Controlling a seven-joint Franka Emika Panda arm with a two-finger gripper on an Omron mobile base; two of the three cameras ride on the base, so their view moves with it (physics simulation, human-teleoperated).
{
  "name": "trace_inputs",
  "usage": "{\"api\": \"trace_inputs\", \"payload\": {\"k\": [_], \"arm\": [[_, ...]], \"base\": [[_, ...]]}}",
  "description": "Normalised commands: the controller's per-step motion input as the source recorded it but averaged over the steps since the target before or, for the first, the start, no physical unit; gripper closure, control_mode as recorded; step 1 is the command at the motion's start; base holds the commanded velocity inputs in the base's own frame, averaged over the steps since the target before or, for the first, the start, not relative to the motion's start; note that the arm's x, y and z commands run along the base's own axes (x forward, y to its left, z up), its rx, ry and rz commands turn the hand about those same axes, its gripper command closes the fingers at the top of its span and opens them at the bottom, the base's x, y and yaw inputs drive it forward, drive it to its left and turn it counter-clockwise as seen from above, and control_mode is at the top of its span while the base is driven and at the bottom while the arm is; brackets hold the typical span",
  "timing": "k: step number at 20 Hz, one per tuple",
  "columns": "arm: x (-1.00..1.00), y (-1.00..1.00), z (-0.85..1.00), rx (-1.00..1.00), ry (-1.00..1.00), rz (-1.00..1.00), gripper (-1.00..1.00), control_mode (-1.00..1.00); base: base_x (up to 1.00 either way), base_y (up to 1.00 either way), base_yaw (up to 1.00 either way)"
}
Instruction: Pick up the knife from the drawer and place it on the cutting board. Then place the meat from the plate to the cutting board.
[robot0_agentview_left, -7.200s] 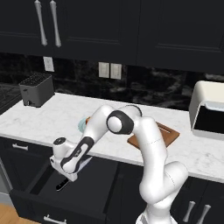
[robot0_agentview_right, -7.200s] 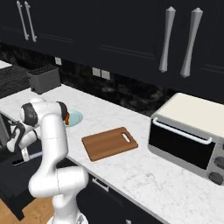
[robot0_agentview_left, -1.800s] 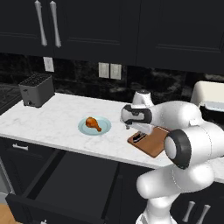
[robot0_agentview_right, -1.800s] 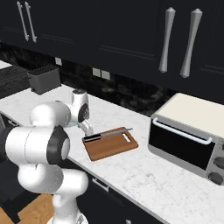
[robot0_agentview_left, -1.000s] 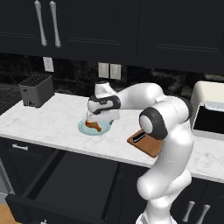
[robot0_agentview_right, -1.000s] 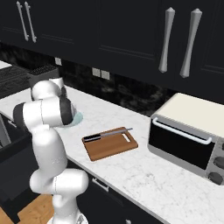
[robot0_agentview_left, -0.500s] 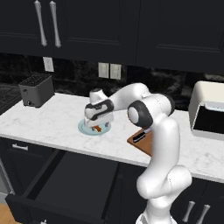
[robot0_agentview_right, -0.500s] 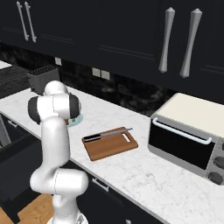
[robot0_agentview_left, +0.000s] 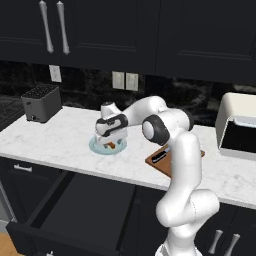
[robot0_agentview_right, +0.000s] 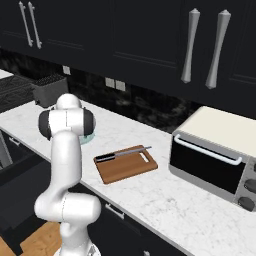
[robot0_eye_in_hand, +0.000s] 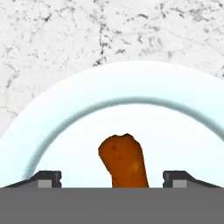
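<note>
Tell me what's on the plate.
The meat lies on the plate, between the open gripper's fingertips. The hand view cuts off its lower end, and in the left base view the hand covers most of the plate, so nothing more can be made out there.

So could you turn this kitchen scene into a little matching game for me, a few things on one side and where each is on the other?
Things:
1. knife
2. meat
3. drawer
4. gripper

Places or states:
A. pulled open below the counter
B. lying on the cutting board
C. open, straddling the meat
D. on the plate

Pairs: 1-B, 2-D, 3-A, 4-C
</note>
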Motion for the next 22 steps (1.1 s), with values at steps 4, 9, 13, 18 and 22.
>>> {"api": "trace_inputs", "payload": {"k": [4,9,13,18,22], "arm": [[-0.03,0.00,0.00,0.00,-0.03,0.00,1.00,-1.00],[-0.26,0.00,0.10,0.00,-0.05,0.00,1.00,-1.00],[-0.85,-0.18,0.83,0.00,-0.11,0.00,1.00,-1.00],[-0.95,-0.65,0.80,0.00,-0.07,-0.06,1.00,-1.00],[-0.89,-1.00,0.41,0.00,0.00,-0.22,1.00,-1.00]], "base": [[0.00,0.00,0.00],[0.00,0.00,0.00],[0.00,0.00,0.00],[0.00,0.00,0.00],[0.00,0.00,0.00]]}}
